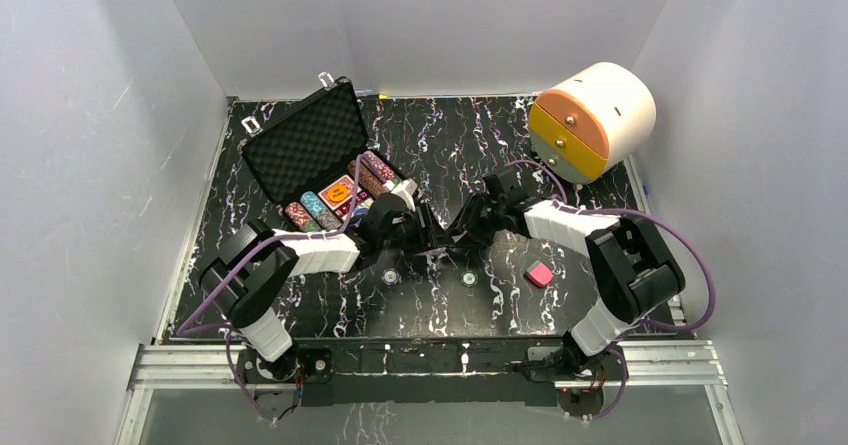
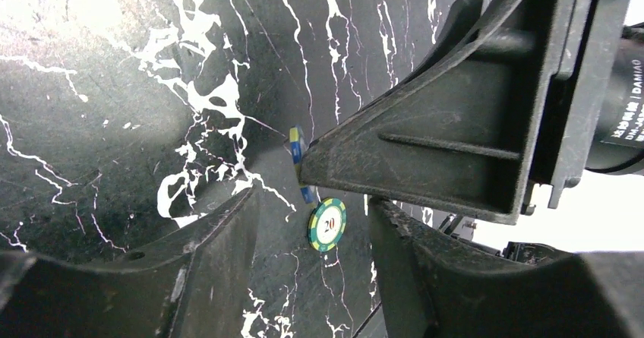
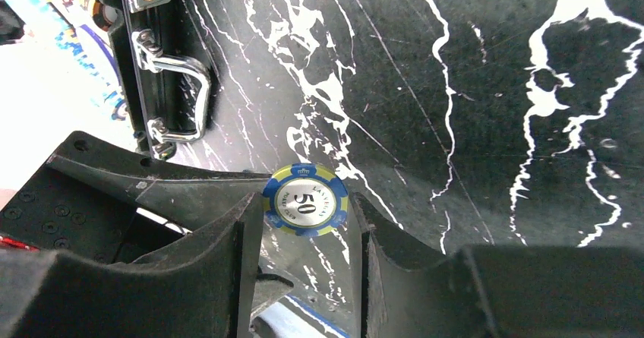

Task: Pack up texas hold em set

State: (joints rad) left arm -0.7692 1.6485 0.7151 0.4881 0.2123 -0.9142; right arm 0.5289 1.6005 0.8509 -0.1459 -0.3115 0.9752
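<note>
The black case (image 1: 300, 145) lies open at the back left, rows of multicolour chips (image 1: 340, 200) in its lower half; its silver handle (image 3: 178, 95) shows in the right wrist view. Both grippers meet at mid-table. My right gripper (image 3: 307, 205) is shut on a blue "50" chip (image 3: 305, 200), pinched by its edges at the fingertips. My left gripper (image 2: 311, 209) is open above the table, with a green "20" chip (image 2: 327, 224) lying beyond its fingertips. The blue chip (image 2: 296, 150) shows edge-on behind the right arm's finger (image 2: 425, 156), just above the green one.
A large cream-and-orange cylinder (image 1: 595, 120) lies at the back right. A small pink block (image 1: 540, 274) sits near the right arm. Two small round pieces (image 1: 390, 277) (image 1: 468, 278) lie on the marbled black table (image 1: 450, 145). Grey walls close in three sides.
</note>
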